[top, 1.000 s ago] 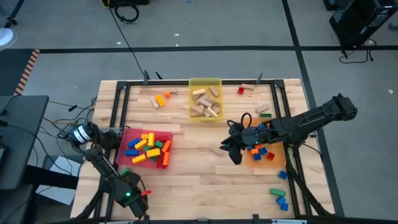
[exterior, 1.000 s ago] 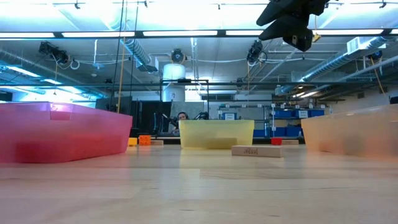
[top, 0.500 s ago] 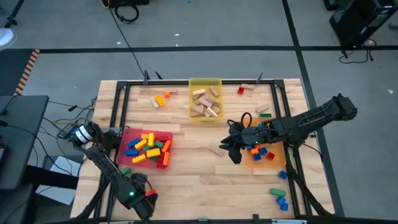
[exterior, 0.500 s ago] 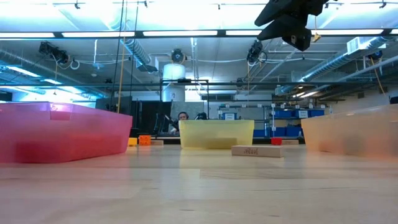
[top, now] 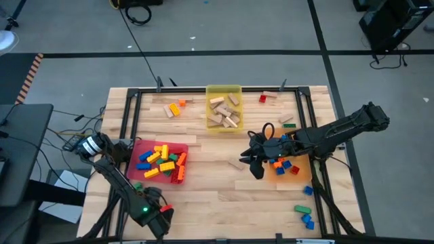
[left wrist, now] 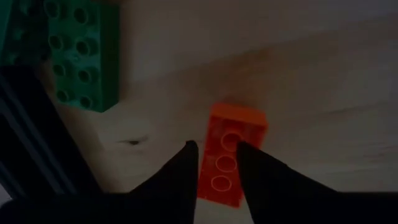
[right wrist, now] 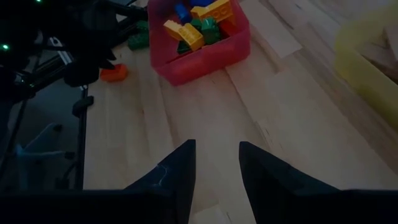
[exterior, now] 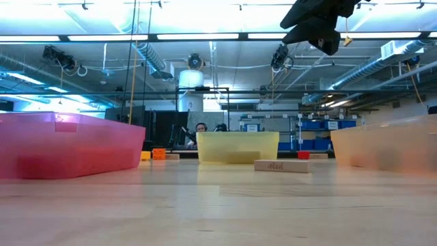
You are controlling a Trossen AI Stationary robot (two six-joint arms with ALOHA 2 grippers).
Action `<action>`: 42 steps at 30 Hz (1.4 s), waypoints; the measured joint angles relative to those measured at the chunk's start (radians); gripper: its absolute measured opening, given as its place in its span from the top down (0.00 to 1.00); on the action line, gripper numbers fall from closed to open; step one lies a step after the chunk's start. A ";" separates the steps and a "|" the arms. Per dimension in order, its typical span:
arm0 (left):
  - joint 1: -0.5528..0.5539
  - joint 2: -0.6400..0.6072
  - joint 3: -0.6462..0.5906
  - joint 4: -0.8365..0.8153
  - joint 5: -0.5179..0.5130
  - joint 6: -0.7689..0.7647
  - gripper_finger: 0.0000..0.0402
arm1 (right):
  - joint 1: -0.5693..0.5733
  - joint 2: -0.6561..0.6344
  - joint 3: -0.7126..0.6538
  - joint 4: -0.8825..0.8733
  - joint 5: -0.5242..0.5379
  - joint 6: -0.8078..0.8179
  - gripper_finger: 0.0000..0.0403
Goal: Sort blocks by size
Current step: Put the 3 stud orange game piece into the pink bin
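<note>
My left gripper (top: 163,213) points down at the table's near left corner and is opening around an orange-red studded brick (left wrist: 229,152). A green brick (left wrist: 81,56) lies flat on the wood beside it. My right gripper (right wrist: 217,165) hangs open and empty above the table's middle (top: 252,165), beside the orange tray (top: 303,173). The red tray (top: 139,150) holds yellow, blue, red and green bricks. Tan wooden blocks fill the yellow tray (top: 224,89). My left gripper has the orange-red brick between its two fingers, one finger on each long side (left wrist: 205,177), near one end. The fingers come from above, pointing down, and lie across the brick. Its hollow underside faces up. Whether it is clear of the wood I cannot tell.
Loose on the table: orange bricks (top: 174,108) at the far left, a red brick (top: 262,99), a wooden block (top: 237,165) in the middle, blue and green bricks (top: 305,213) near right. A black frame (top: 129,122) runs around the work area.
My left gripper has gone a little toward the table's right edge along the near edge and slightly up, and the orange-red brick has moved with it.
</note>
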 joint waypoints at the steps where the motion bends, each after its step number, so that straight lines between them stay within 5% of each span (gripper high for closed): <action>1: 0.001 0.000 0.000 0.000 0.000 0.013 0.69 | 0.000 0.000 0.000 0.000 0.000 -0.003 0.66; 19: 0.007 0.002 -0.019 0.070 -0.046 0.174 0.49 | -0.038 0.000 0.000 0.000 -0.004 -0.026 0.66; 33: 0.001 -0.002 -0.152 0.304 -0.013 0.167 0.50 | -0.059 0.000 0.000 0.000 -0.004 -0.050 0.66; 42: 0.000 0.004 -0.109 0.244 -0.082 0.132 0.65 | -0.059 0.000 0.000 0.000 -0.004 -0.092 0.66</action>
